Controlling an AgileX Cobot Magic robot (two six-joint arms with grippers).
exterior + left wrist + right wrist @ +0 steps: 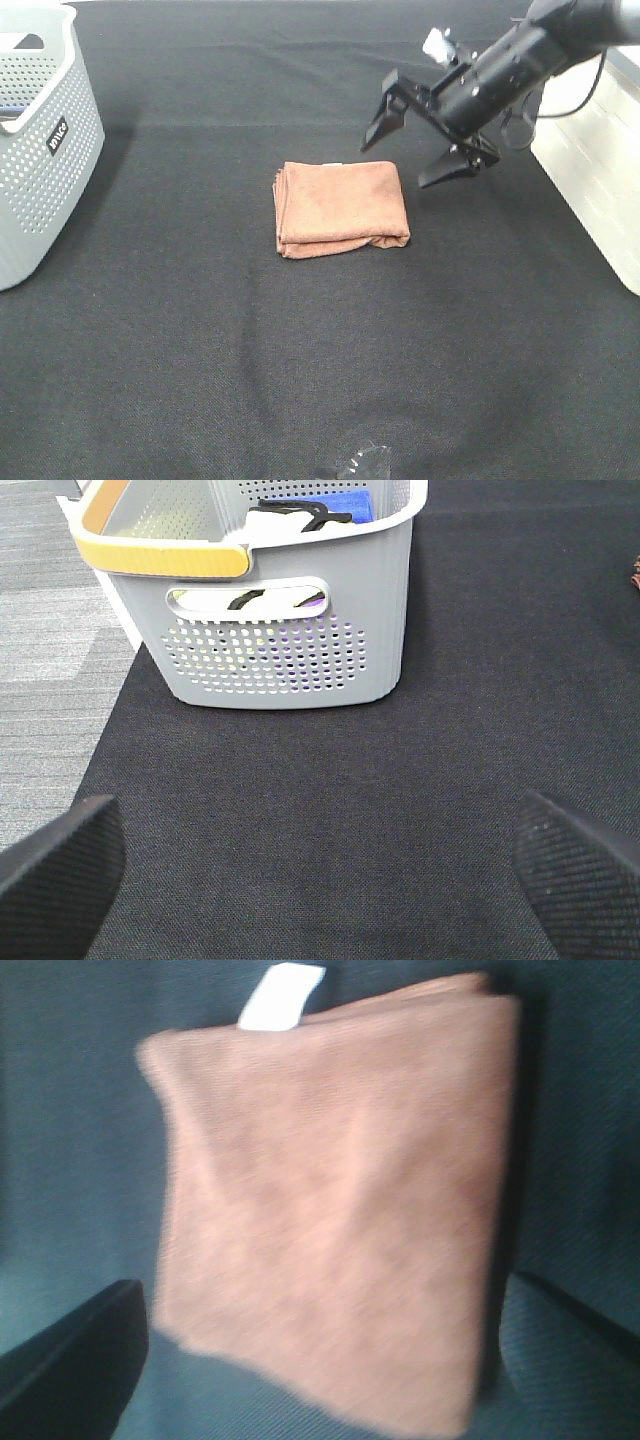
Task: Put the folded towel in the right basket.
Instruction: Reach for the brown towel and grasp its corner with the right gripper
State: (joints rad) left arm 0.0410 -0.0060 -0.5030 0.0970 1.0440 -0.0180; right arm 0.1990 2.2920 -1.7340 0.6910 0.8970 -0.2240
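Note:
A folded rust-brown towel (340, 208) with a small white tag lies flat on the black table at the middle. It fills the right wrist view (340, 1200). My right gripper (408, 153) is open and empty, hovering just beyond the towel's far right corner, jaws spread wide. The right basket (600, 170) is a white container at the right edge. My left gripper (320, 850) is open and empty over bare black cloth; it does not show in the exterior view.
A grey perforated basket (40, 150) stands at the far left; the left wrist view shows it (290, 630) with an orange-yellow handle, holding cloth items. A small clear object (360, 465) lies at the front edge.

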